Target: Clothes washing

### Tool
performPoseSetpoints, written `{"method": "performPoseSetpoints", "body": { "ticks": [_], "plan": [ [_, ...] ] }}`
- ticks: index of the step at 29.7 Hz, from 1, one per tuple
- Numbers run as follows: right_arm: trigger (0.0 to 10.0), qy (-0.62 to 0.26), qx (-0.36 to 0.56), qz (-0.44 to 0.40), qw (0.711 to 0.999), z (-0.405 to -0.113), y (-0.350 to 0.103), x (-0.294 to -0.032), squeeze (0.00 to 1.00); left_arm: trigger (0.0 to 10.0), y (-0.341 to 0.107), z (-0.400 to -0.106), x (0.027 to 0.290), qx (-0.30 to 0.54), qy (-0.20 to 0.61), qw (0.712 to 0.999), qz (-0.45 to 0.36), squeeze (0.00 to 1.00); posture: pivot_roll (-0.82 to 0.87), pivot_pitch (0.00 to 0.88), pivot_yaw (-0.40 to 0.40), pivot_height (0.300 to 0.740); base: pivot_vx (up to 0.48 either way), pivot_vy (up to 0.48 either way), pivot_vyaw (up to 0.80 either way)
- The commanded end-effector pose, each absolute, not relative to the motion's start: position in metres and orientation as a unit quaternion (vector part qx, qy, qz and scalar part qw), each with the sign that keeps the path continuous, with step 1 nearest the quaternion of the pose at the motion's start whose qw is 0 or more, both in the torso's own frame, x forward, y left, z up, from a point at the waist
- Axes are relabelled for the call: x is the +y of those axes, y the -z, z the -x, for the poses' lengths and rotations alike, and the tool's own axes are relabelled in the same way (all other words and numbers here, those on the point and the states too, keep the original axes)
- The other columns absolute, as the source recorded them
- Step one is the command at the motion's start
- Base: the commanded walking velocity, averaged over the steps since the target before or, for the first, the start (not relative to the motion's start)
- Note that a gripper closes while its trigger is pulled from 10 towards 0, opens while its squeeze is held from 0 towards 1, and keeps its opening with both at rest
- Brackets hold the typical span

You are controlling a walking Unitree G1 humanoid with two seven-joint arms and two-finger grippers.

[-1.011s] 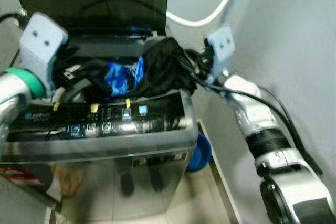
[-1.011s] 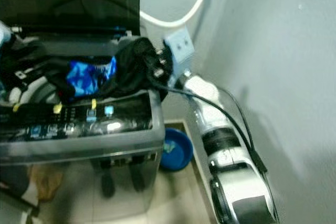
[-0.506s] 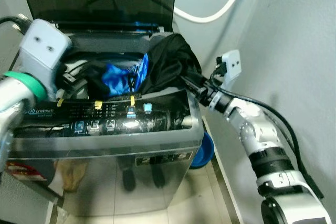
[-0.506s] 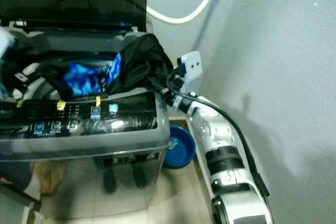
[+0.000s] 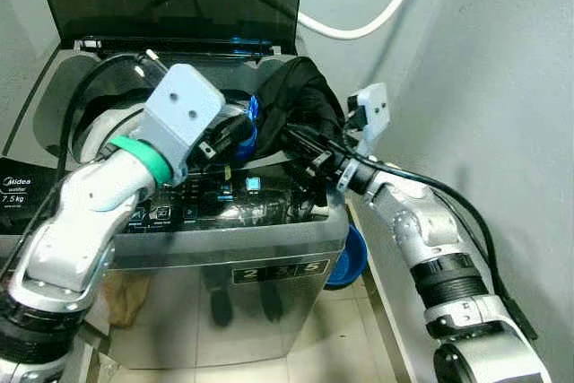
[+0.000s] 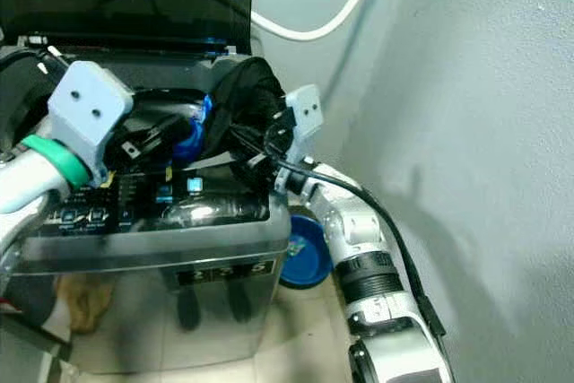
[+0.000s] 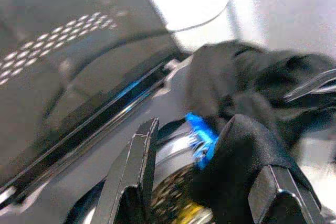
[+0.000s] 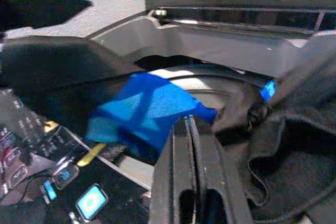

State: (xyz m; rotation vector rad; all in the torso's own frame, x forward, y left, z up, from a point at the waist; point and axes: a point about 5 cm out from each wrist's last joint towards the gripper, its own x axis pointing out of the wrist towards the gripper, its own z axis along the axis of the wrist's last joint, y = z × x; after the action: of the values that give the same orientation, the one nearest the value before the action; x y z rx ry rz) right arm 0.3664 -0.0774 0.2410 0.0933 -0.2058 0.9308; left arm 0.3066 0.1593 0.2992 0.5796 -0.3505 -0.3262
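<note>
From the head views, the black garment hangs over the right rim of the open washing machine, with the right gripper against it and the left gripper over the drum. The left wrist view shows spread fingers around dark cloth. In the right wrist view the fingers are pressed together beside the blue garment; with nothing pinched, the black garment may slide off outside.

A black garment drapes over the open washing machine's right rim.

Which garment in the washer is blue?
The small blue cloth at the drum's mouth, lying beside the big black garment draped over the washer's right edge.
</note>
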Motion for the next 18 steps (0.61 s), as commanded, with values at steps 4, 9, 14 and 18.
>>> {"method": "performPoseSetpoints", "body": {
  "ticks": [4,9,14,18],
  "plan": [
    [0.0,-0.464,-0.109,-0.028,0.879,-0.365,-0.252,-0.061,0.0,10.0,-0.302,-0.317,0.181,-0.156,0.064,0.944,-0.284,0.0,0.14,0.102,-0.011,0.74,0.0,0.0,0.0],
    [0.0,-0.479,-0.158,-0.034,0.863,-0.366,-0.287,-0.022,0.0,10.0,-0.314,-0.326,0.233,-0.141,-0.143,0.949,-0.242,0.0,0.13,0.101,-0.011,0.74,0.0,0.0,0.0],
    [0.0,-0.469,-0.198,-0.043,0.859,-0.366,-0.318,0.004,0.0,10.0,-0.308,-0.323,0.25,-0.136,-0.221,0.94,-0.223,0.0,0.12,0.103,-0.011,0.74,0.0,0.0,0.0],
    [0.0,-0.442,-0.224,-0.033,0.868,-0.364,-0.339,0.028,0.0,10.0,-0.303,-0.32,0.259,-0.134,-0.277,0.928,-0.208,0.0,0.12,0.1,-0.011,0.74,0.0,0.0,0.0]
  ]
}}
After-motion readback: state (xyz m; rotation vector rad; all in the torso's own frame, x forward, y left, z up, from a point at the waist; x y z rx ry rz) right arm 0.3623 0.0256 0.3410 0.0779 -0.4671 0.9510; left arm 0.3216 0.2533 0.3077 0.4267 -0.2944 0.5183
